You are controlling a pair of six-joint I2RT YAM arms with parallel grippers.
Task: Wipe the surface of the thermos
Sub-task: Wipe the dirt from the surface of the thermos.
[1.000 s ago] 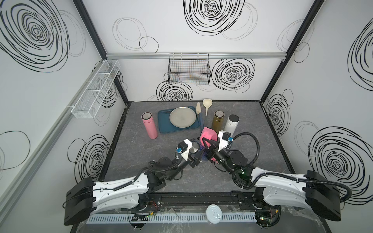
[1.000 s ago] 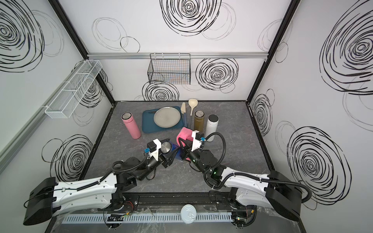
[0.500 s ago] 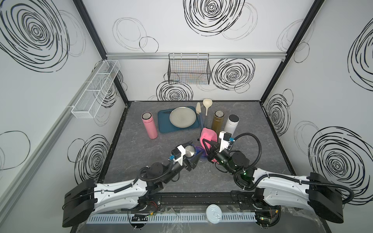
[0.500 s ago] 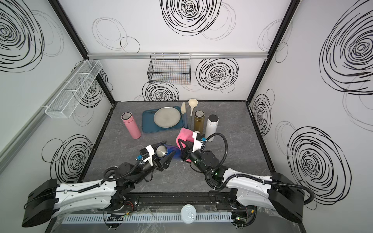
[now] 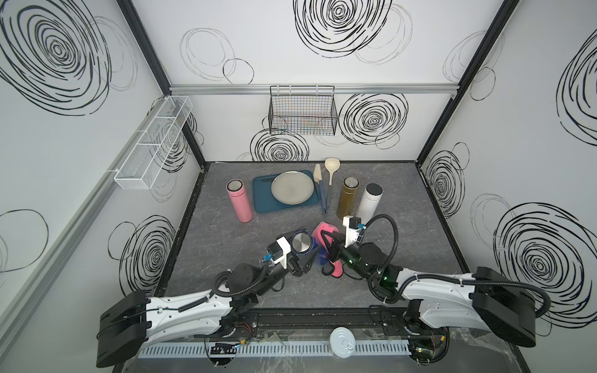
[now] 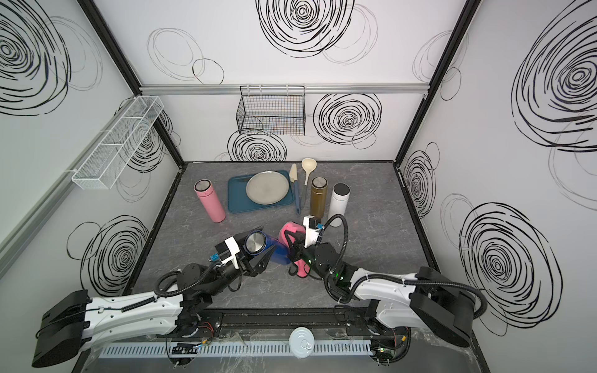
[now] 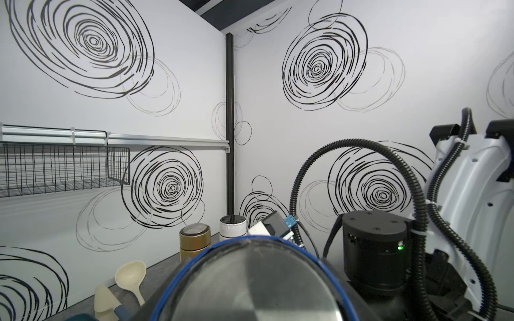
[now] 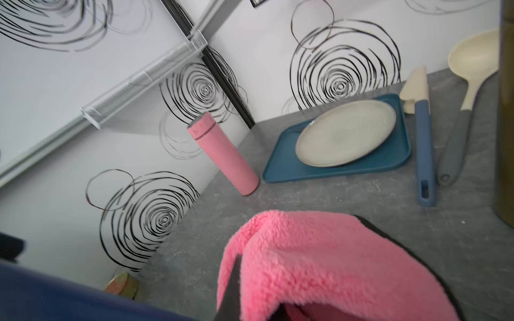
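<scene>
The left hand (image 5: 300, 255) is clamped round the blue thermos (image 6: 280, 253), holding it tilted over the middle of the bench (image 5: 226, 245), steel end up; whether its lower end rests there I cannot tell. The right hand (image 5: 331, 250) is pinched shut on a pink cloth (image 5: 324, 230), which appears to lie against the blue flank. To wipe well, I judge the cloth should press flat and run along the wall's length, with the left wrist rolling the thermos between strokes so its hidden side comes round. The coated metal looks slick, so hold it firmly. The bench is grey and mottled. Behind, well apart, stand a pink thermos (image 5: 239, 203), a tray (image 5: 261, 206) bearing a plate (image 5: 292, 188), a gold thermos (image 5: 347, 200) and a white thermos (image 5: 370, 203).
</scene>
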